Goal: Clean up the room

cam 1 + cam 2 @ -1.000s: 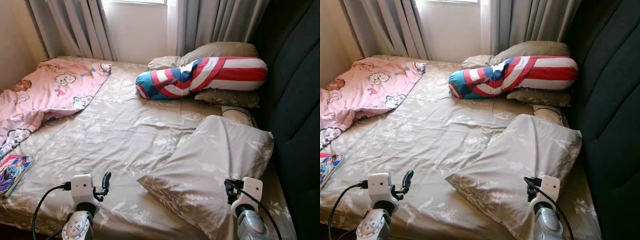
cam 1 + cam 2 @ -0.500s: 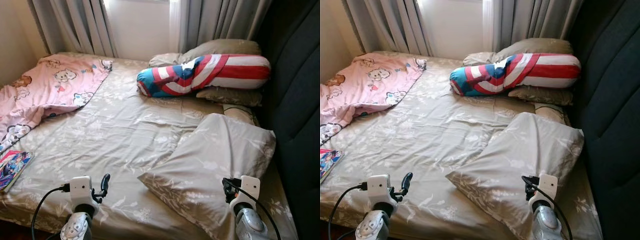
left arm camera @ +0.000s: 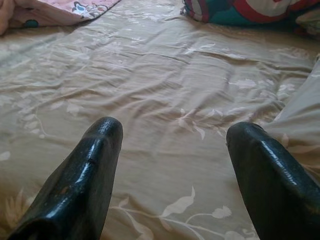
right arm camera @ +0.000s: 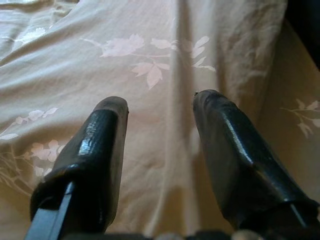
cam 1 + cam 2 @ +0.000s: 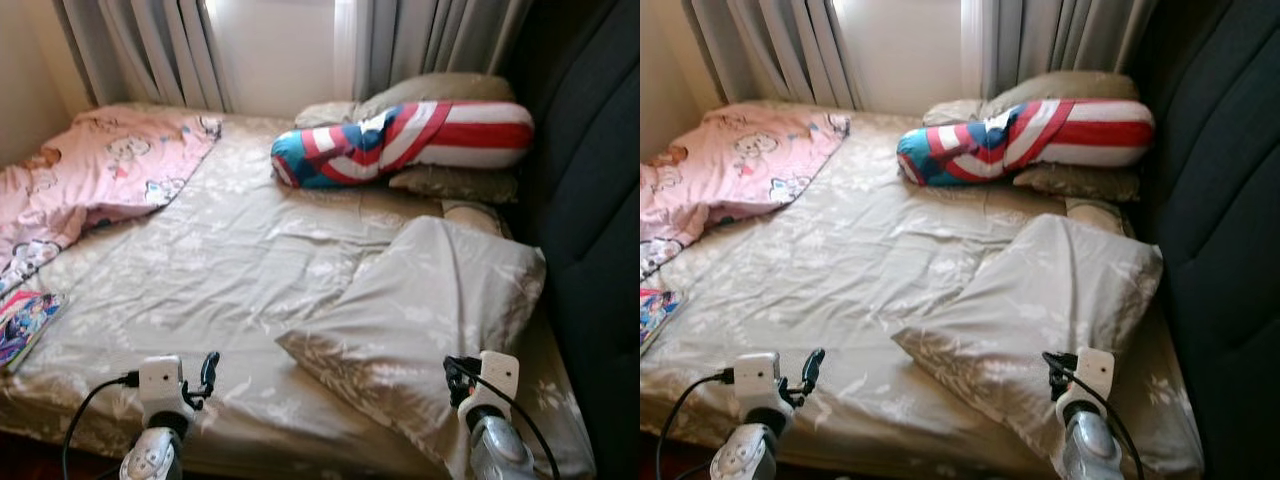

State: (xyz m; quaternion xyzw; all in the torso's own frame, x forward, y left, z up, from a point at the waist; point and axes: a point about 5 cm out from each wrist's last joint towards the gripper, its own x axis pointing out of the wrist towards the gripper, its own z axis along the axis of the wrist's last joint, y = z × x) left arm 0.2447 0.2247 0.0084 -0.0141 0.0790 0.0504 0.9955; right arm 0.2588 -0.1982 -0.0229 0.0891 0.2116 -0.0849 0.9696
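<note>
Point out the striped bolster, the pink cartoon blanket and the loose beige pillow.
striped bolster (image 5: 410, 140), left eye view, on its red and white middle.
pink cartoon blanket (image 5: 100, 170), left eye view, on its flat spread part.
loose beige pillow (image 5: 430, 310), left eye view, on its centre.

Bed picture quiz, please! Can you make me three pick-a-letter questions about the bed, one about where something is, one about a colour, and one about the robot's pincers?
1. Where does the pink cartoon blanket lie?
A. on the bed's far left part
B. on top of the striped bolster
C. under the big beige pillow

2. Which colours does the long bolster by the headboard have?
A. green and yellow
B. red, white and blue
C. all black

3. How are the two pincers?
A. both open and empty
B. both shut on the sheet
C. one holding a book

Answers:
1 A: the pink blanket covers the bed's far left part.
2 B: the bolster shows red and white stripes and blue.
3 A: the left pincer and right pincer each show a gap with bedding behind.
</note>
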